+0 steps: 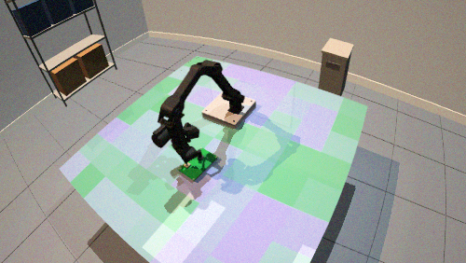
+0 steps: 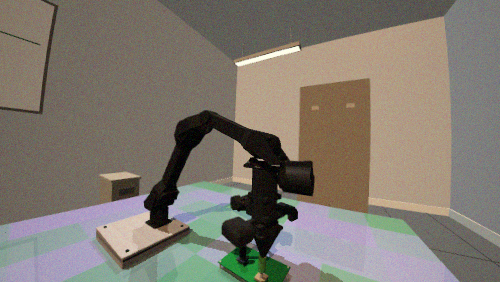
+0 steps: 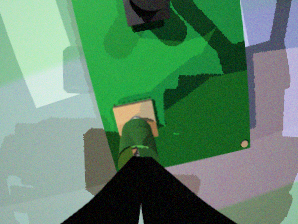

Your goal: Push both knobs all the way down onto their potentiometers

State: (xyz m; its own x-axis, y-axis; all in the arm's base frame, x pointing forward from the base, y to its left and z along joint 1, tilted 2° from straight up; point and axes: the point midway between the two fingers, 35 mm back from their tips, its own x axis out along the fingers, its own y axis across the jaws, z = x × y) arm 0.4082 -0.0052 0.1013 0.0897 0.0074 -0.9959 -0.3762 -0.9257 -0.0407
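Note:
The green circuit board (image 1: 195,174) (image 2: 247,273) (image 3: 135,75) stands on the table. Near one corner is a potentiometer with a tan body (image 1: 186,165) (image 2: 261,276) (image 3: 123,112); a green knob (image 2: 262,266) (image 3: 138,132) stands upright over it. Whether a gap remains under this knob is unclear. My gripper (image 1: 187,161) (image 2: 262,256) (image 3: 141,165) is shut and empty, pointing down, its tips at the top of the green knob; contact cannot be told for sure. The other potentiometer, with a dark knob (image 2: 243,256) (image 3: 146,6), is cut off by the wrist view's top edge.
The arm's pale base plate (image 1: 216,114) (image 2: 117,252) is on the table behind the board. The dark knob stands away from the gripper tips on the same board. A small tan peg (image 3: 244,144) is at a board corner. Arm shadows cross the board.

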